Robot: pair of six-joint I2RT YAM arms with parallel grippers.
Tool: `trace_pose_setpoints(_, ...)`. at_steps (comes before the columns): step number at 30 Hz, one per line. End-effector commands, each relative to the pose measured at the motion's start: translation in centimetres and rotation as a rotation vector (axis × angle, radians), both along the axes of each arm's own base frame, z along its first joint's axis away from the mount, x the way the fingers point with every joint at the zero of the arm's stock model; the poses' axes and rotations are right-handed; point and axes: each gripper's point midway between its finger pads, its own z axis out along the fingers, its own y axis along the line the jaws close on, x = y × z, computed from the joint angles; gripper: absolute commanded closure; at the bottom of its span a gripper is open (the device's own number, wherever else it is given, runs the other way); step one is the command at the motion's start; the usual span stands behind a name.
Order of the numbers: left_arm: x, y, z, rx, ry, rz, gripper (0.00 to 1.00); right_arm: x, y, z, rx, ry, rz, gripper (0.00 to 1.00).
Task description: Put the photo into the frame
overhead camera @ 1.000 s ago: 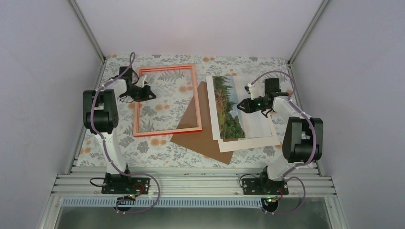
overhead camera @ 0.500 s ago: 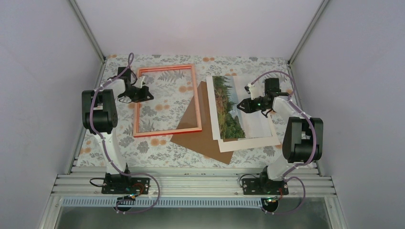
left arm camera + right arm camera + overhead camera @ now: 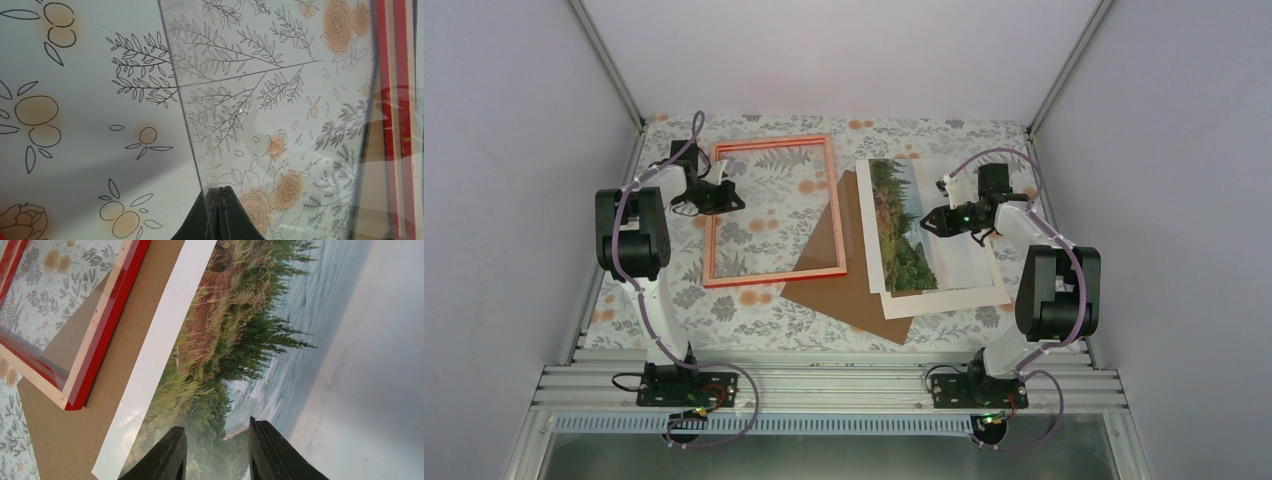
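Note:
The red frame (image 3: 772, 142) lies flat on the left half of the floral table, its clear pane (image 3: 280, 100) showing the pattern through. My left gripper (image 3: 736, 201) is at the frame's left side. Its jaws (image 3: 220, 189) are shut, with the pane's edge meeting the tips; I cannot tell whether it is pinched. The photo (image 3: 902, 225), trees and water, lies face up to the right. My right gripper (image 3: 216, 440) hangs part open well above it, with nothing between the fingers.
A brown backing board (image 3: 844, 290) lies under the photo and under the frame's right rail (image 3: 107, 315). A white mat sheet (image 3: 969, 285) sticks out below the photo. Grey walls and metal rails close in the table on three sides.
My left arm has drawn back slightly to the left. The right arm, photo and frame have not moved.

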Motion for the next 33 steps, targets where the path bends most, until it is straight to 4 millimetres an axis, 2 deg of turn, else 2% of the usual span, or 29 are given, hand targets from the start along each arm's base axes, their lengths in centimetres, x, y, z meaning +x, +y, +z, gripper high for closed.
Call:
trace_pose_setpoints(1, 0.3, 0.8, 0.2, 0.026, -0.014, -0.001, 0.98, 0.1, 0.3, 0.8, -0.002, -0.035, 0.006, 0.68)
trace_pose_setpoints(33, -0.2, -0.6, 3.8, -0.068, -0.098, -0.037, 0.98, -0.3, 0.2, 0.8, -0.005, -0.041, 0.007, 0.69)
